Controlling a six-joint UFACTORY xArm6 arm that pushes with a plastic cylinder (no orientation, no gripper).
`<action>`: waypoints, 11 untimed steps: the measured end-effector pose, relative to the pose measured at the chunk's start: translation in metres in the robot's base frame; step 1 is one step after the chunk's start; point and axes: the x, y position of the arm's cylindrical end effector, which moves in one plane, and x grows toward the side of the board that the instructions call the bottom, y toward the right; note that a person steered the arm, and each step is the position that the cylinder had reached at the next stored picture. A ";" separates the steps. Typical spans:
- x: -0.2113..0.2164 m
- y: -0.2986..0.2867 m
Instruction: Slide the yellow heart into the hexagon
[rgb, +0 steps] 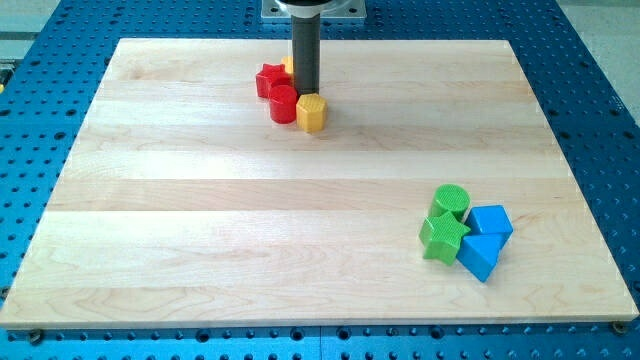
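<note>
My tip (306, 91) rests on the board near the view's top centre, inside a tight cluster of blocks. A yellow hexagon (312, 113) sits just below the tip, touching or almost touching it. A small piece of yellow block (288, 66), probably the yellow heart, shows at the rod's left edge; the rod hides most of it. A red star (269, 80) lies left of the tip. A red cylinder (284, 104) lies below-left of the tip, against the hexagon.
A second cluster sits at the view's lower right: a green cylinder (451, 202), a green star (443, 238), a blue cube (490, 222) and a blue triangle (480, 256). The wooden board (200, 220) lies on a blue perforated table.
</note>
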 end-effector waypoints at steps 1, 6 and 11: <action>-0.025 0.027; 0.012 -0.041; 0.088 0.028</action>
